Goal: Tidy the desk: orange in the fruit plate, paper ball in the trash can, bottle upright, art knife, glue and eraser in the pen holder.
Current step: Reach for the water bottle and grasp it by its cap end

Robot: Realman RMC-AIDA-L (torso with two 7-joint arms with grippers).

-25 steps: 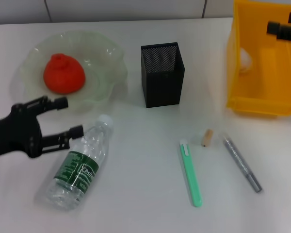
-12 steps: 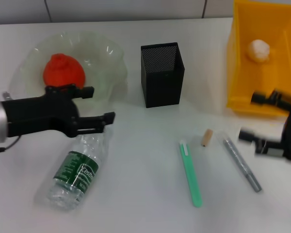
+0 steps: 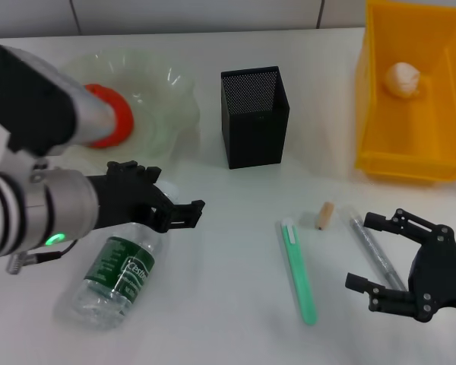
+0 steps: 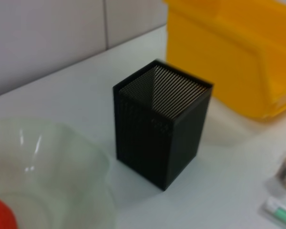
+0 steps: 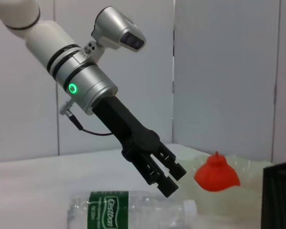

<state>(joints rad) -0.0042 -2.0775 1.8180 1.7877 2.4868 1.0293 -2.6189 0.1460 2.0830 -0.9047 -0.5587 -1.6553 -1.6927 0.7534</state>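
The clear bottle (image 3: 121, 270) lies on its side at front left; it also shows in the right wrist view (image 5: 128, 210). My left gripper (image 3: 175, 188) is open and hovers over the bottle's neck. The orange (image 3: 115, 115) sits in the glass fruit plate (image 3: 175, 84), partly behind my left arm. The paper ball (image 3: 404, 78) lies in the yellow trash can (image 3: 380, 144). The green art knife (image 3: 298, 270), small eraser (image 3: 324, 216) and grey glue stick (image 3: 371, 242) lie in front of the black mesh pen holder (image 3: 254, 114). My right gripper (image 3: 361, 251) is open beside the glue stick.
The left wrist view shows the pen holder (image 4: 162, 124), the plate's rim (image 4: 62, 143) and the yellow can (image 4: 238, 47) close behind it. The right wrist view shows my left arm's gripper (image 5: 166, 175) above the bottle and the orange (image 5: 217, 174) beyond.
My left gripper has moved right and forward over the bottle's neck. My right gripper has come down from the trash can to the front right, beside the glue stick, leaving the paper ball inside.
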